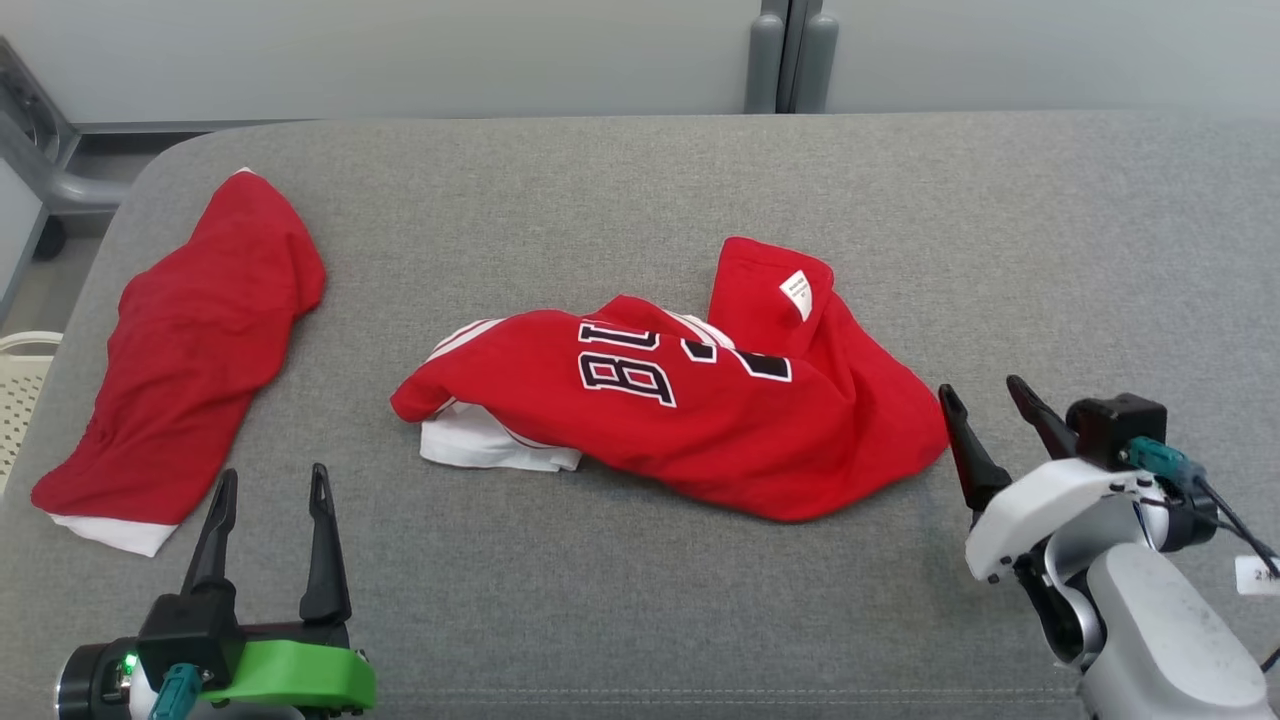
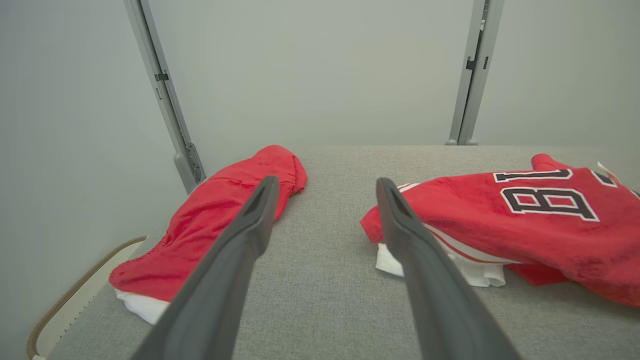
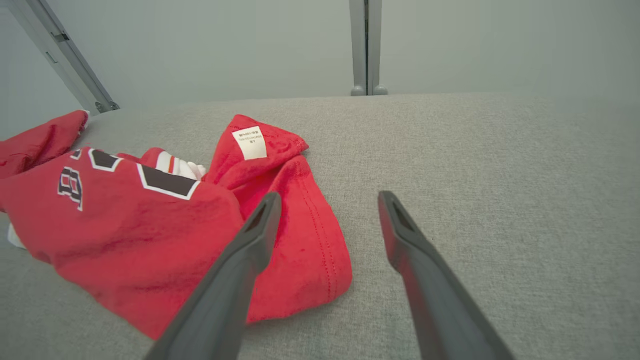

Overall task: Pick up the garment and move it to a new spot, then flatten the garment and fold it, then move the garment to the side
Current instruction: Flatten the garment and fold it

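Note:
A crumpled red garment (image 1: 700, 410) with dark numbers, white trim and a white label lies in the middle of the grey surface. It also shows as the red garment (image 2: 540, 220) in the left wrist view and the red garment (image 3: 150, 225) in the right wrist view. My left gripper (image 1: 272, 485) stands open near the front left, apart from it, with nothing between its fingers. My right gripper (image 1: 985, 392) is open just right of the garment's lower right edge, empty too.
A second red piece of clothing (image 1: 190, 350) lies folded at the left of the grey padded surface (image 1: 1000, 220). A pale basket (image 1: 20, 390) sits off the left edge. Grey posts (image 1: 785, 55) stand behind the far edge.

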{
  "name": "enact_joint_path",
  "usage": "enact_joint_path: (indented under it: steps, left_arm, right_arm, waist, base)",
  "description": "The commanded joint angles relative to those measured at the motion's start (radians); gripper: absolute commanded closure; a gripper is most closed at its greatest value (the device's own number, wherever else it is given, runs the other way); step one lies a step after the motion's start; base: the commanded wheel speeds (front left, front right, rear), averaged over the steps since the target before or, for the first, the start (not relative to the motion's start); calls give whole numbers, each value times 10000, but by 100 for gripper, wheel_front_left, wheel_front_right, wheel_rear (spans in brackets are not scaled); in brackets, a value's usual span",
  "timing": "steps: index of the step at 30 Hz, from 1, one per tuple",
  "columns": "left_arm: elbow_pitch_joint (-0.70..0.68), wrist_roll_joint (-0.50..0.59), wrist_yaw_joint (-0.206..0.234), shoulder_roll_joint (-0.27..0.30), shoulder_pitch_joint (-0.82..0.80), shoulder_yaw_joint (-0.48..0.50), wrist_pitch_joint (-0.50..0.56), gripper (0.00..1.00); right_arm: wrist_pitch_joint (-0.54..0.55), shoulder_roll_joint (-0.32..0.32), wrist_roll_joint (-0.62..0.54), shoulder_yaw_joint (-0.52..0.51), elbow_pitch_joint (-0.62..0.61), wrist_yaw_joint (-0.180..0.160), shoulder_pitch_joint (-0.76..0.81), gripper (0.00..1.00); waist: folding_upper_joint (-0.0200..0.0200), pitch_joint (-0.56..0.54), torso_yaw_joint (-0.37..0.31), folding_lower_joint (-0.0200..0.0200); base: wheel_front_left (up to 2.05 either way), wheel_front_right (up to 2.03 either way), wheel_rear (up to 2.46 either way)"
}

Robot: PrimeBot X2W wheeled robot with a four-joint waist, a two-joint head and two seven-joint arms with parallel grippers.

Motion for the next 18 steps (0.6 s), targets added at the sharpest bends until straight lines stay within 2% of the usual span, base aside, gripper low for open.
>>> enact_joint_path:
  steps: [1,8,18]
  left_arm:
    - [-9,27,-70,6,-122,-22,-28,0]
    - [101,175,-182,9,-282,-141,-28,0]
    - [237,124,-271,-24,-600,-352,-28,0]
  right_arm:
    - [213,-148,22,98,150,-3,-244,0]
    - [1737,-582,783,1307,1598,-3,-1939,0]
    - [2615,-765,1793,2696,3942,-3,-3764,0]
  waist:
    - [-1,25,56,0]
    - [-1,162,221,0]
    - [-1,452,640,0]
  base:
    - [0,0,0]
    - [0,0,0]
    - [0,0,0]
